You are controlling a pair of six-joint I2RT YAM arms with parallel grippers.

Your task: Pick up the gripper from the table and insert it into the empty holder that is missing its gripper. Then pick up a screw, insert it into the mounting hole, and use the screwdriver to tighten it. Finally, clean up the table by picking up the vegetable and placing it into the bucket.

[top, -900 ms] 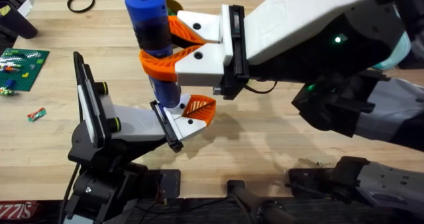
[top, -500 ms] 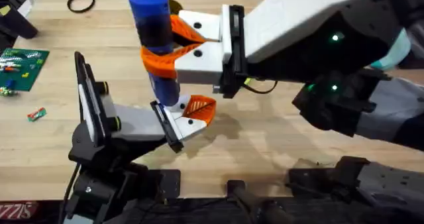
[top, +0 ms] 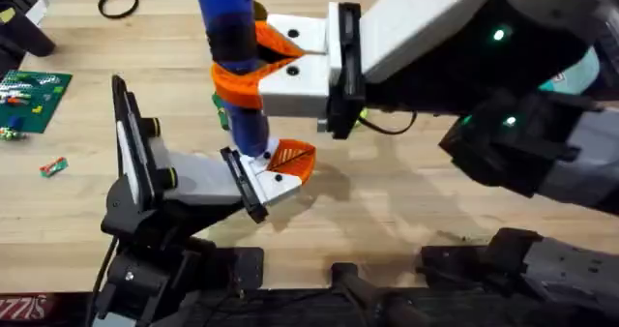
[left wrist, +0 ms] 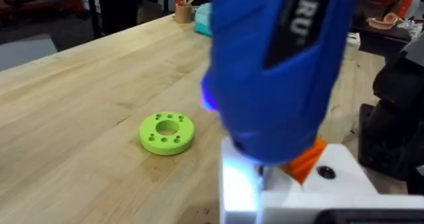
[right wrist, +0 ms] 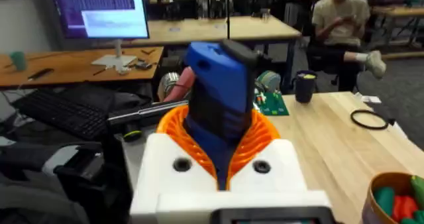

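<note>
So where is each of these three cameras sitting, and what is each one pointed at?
Overhead: above the table, looking down on both arms; right gripper clamps the screwdriver over the holder.
Left wrist: on the left arm, facing the screwdriver and a green ring.
Right wrist: behind its orange fingers, gripping the screwdriver.
All three share the screwdriver.

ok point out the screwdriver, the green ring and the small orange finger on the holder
screwdriver point(top: 232, 46), overhead view, on its dark band between the right gripper's orange pads
green ring point(left wrist: 167, 132), left wrist view, on its flat top face
small orange finger point(top: 293, 158), overhead view, on its ribbed face
</note>
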